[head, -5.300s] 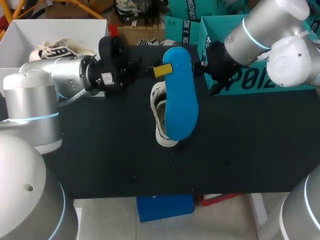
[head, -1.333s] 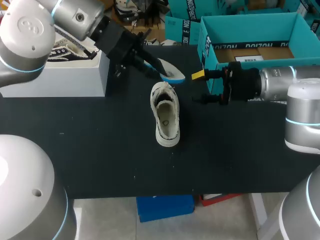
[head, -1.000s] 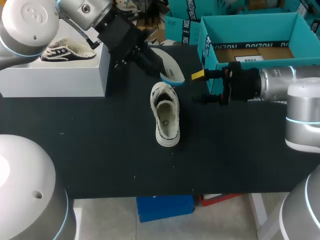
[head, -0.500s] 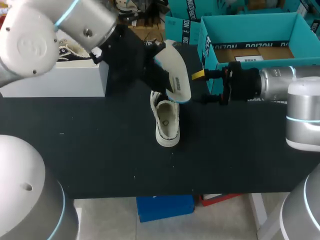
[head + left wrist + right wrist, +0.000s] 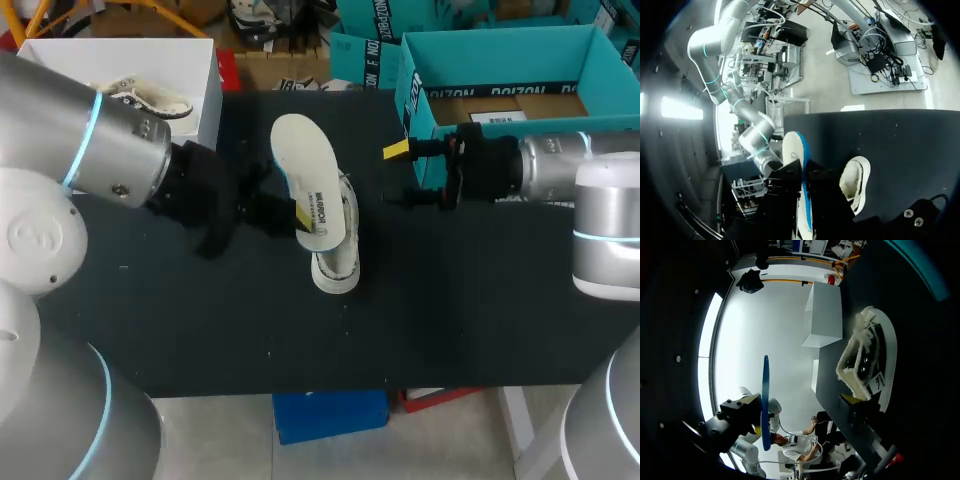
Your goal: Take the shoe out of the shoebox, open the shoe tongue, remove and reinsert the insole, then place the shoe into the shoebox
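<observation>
The insole [image 5: 308,175], white on top with a blue underside, hangs tilted over the toe end of the white shoe [image 5: 335,262], which lies on the black table. My left gripper [image 5: 303,215] is shut on the insole's near end. In the left wrist view the insole [image 5: 801,190] runs out between the fingers, with the shoe [image 5: 855,182] beside it. My right gripper [image 5: 397,175] stands open to the right of the shoe, holding nothing, in front of the teal shoebox [image 5: 500,38]. From the right wrist the shoe [image 5: 865,360] lies ahead and the insole [image 5: 765,410] shows edge-on.
A white box [image 5: 205,60] with another shoe [image 5: 140,98] in it stands at the back left. The teal shoebox fills the back right corner. Bare black table [image 5: 480,300] stretches in front of the shoe and to its right.
My left arm has swung the insole to the left and down, turning its white top upward. The right gripper has turned and shifted a little; the shoe has not moved.
</observation>
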Robot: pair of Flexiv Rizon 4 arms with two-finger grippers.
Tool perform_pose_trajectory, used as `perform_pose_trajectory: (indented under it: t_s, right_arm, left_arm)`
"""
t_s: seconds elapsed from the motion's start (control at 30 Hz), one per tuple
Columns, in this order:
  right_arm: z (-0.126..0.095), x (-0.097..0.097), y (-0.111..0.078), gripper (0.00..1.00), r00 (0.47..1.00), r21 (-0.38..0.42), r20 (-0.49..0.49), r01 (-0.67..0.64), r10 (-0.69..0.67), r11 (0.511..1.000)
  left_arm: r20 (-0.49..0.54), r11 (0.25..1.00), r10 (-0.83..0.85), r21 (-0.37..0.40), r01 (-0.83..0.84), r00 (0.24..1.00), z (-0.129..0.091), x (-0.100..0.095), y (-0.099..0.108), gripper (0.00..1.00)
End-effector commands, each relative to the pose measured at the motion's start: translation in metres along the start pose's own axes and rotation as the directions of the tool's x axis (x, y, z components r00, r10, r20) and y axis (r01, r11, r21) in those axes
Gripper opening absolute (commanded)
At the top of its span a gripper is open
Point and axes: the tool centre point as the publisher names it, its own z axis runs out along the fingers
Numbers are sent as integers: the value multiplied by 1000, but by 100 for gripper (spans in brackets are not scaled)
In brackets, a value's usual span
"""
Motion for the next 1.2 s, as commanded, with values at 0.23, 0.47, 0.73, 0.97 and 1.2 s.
perform_pose_trajectory:
  t_s: [0.23, 0.47, 0.73, 0.97, 1.2]
  right_arm:
    - [2, -1, 0, 100, 1000, -2, 2, 0, 0, 1000]
    - [2, -1, 0, 100, 1000, -2, 2, 0, 0, 1000]
    - [2, -1, 0, 100, 1000, -2, 2, 0, 0, 1000]
    - [2, -1, 0, 100, 1000, -2, 2, 0, 0, 1000]
    - [2, -1, 0, 100, 1000, -2, 2, 0, 0, 1000]
  left_arm:
    - [363, 1000, 10, -19, -4, 932, 16, 48, 1, 0]
    - [347, 1000, -19, 15, 14, 938, 28, 59, 6, 0]
    - [325, 999, -36, 23, 30, 945, 29, 59, 7, 0]
    - [325, 999, -36, 23, 30, 945, 29, 59, 7, 0]
    - [327, 999, 21, -30, -12, 945, 55, 79, 0, 0]
